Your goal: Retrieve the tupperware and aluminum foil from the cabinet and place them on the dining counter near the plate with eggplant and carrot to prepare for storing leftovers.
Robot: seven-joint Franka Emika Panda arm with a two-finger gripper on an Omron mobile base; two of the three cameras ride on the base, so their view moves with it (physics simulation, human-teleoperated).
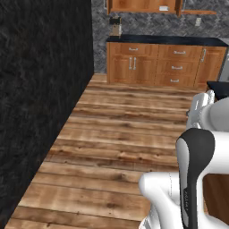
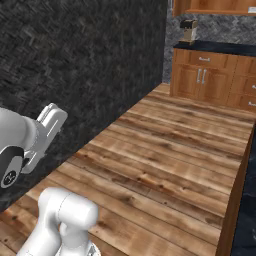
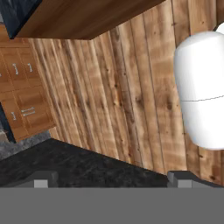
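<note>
White arm segments are filling the foreground above a plank wood floor (image 1: 116, 134). Wide apart and holding nothing, the gripper (image 3: 109, 179) is pointing at that floor beside a dark wall (image 2: 85, 65). Across the room, lower wooden drawers (image 1: 165, 67) are standing under a black countertop (image 1: 165, 41), with the cabinet (image 1: 143, 5) hanging above them.

We list a warm brown wooden wall cabinet (image 1: 145, 5) at the frame's top centre, above the far black counter; its contents are unreadable.
</note>
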